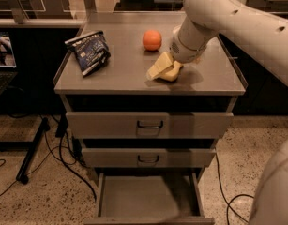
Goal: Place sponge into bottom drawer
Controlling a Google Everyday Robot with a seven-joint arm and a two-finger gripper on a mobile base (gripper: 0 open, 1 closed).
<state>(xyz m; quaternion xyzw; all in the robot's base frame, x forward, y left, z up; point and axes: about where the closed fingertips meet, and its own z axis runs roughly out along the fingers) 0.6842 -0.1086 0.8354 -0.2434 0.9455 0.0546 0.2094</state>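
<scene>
The pale yellow sponge [173, 74] lies on the grey cabinet top, right of centre, below the orange ball. My gripper [157, 69] hangs from the white arm that comes in from the upper right. It is down at the sponge's right side, touching or overlapping it. The wrist hides the sponge's far edge. The bottom drawer [143, 193] is pulled out at the foot of the cabinet, and its flat grey floor is bare.
An orange ball [152, 40] sits just behind the sponge. A dark blue snack bag [89, 51] lies at the top's left. The two upper drawers [149, 124] with black handles are closed. Cables [64, 161] run over the floor at the left. The arm's elbow fills the right edge.
</scene>
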